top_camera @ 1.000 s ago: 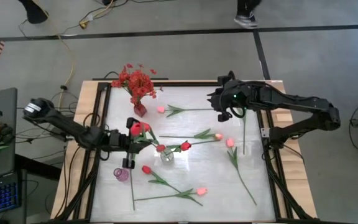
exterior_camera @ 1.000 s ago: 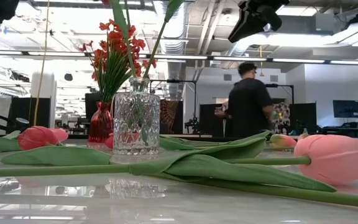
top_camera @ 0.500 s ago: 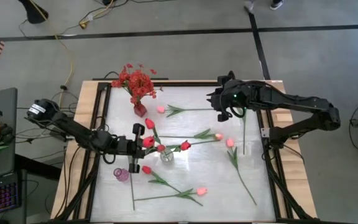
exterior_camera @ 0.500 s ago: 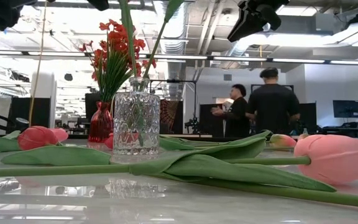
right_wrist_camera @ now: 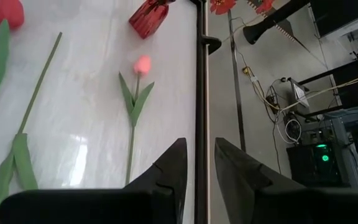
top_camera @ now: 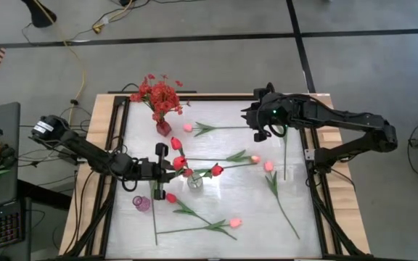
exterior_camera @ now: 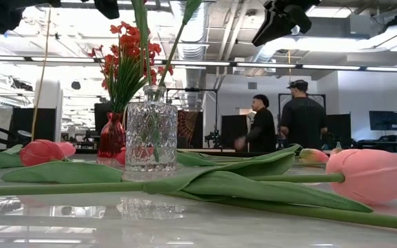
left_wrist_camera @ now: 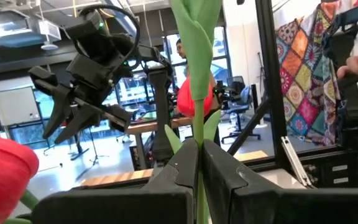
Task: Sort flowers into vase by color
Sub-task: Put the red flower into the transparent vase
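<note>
The left tool is clamped on the thin green stem of a red tulip, just left of the clear glass vase near the middle of the counter. In the left wrist view the two dark fingers press the stem between them, with a folded leaf rising straight up beyond them and another tulip's red bud behind the stem. Another red bud shows close at that picture's edge. In the low view the clear glass vase already holds green stems that reach up out of the frame.

A small pink vase stands just on the near side of the left tool, and a red tulip lies on the counter beside it. On the far side of the tool a red vase holds a bushy spray of small red blossoms.

The right tool hangs above the far right part of the counter, its fingers slightly apart and holding nothing. Ahead of it lies a pink tulip, with the red vase beyond. More pink tulips and red tulips lie scattered on the counter between the two tools and nearer the front edge.

Two people stand in the room behind the counter.
</note>
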Controlling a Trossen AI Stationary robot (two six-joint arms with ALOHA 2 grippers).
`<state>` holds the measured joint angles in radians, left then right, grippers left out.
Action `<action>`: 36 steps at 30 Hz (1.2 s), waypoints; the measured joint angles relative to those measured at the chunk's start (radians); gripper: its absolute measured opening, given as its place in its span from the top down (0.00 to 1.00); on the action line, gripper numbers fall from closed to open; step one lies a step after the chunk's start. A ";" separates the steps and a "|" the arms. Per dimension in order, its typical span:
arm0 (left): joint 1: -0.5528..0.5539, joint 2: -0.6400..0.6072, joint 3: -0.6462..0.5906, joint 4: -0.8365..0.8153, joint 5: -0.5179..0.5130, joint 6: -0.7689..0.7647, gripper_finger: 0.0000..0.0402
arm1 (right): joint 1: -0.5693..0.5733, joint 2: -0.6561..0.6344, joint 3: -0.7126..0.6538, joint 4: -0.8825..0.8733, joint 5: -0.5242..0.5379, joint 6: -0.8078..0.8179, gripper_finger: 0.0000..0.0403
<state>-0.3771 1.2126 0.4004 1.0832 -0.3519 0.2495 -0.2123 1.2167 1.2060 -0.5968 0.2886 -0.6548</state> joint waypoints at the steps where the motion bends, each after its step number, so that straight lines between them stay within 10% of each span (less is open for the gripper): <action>1: 0.000 0.002 0.000 -0.001 0.000 -0.008 1.00 | 0.000 0.000 0.000 0.000 0.000 0.000 0.73; 36: 0.045 0.230 0.000 0.148 0.007 -0.104 1.00 | 0.000 0.000 0.001 0.007 -0.001 -0.008 0.73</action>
<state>-0.3325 1.4425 0.4004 1.2312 -0.3447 0.1452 -0.2123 1.2171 1.2068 -0.5900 0.2878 -0.6624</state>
